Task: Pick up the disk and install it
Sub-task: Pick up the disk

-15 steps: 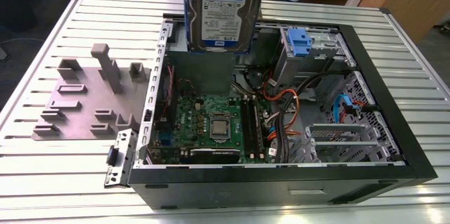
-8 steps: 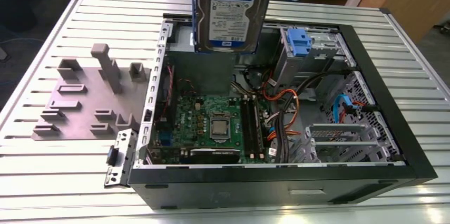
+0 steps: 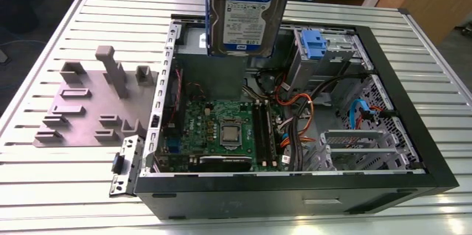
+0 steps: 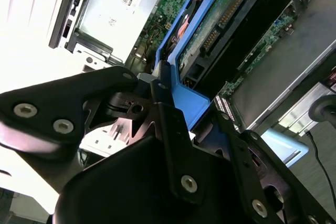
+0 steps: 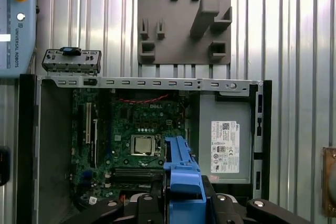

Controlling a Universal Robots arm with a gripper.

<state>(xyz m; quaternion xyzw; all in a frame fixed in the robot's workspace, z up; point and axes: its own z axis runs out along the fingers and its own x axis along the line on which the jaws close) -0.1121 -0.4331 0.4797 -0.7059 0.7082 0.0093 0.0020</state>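
Gripper: black metal gripper (image 4: 190, 103) — fingers clamped narrow on a bright blue plastic carrier frame (image 5: 182, 174).
Disk: flat silver-grey hard drive (image 3: 246, 16), white-and-blue label, clipped in that frame — upright, top centre of the exterior view, above the case.
Case: open black computer case (image 3: 295, 191), centre; green motherboard (image 3: 214, 121) inside.
Plate: grey plastic fixture plate (image 3: 81, 108), left.

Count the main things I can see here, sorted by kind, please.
disk: 1
open computer case: 1
power supply box: 1
lone blue bracket: 1
grey fixture plate: 1
Total: 5
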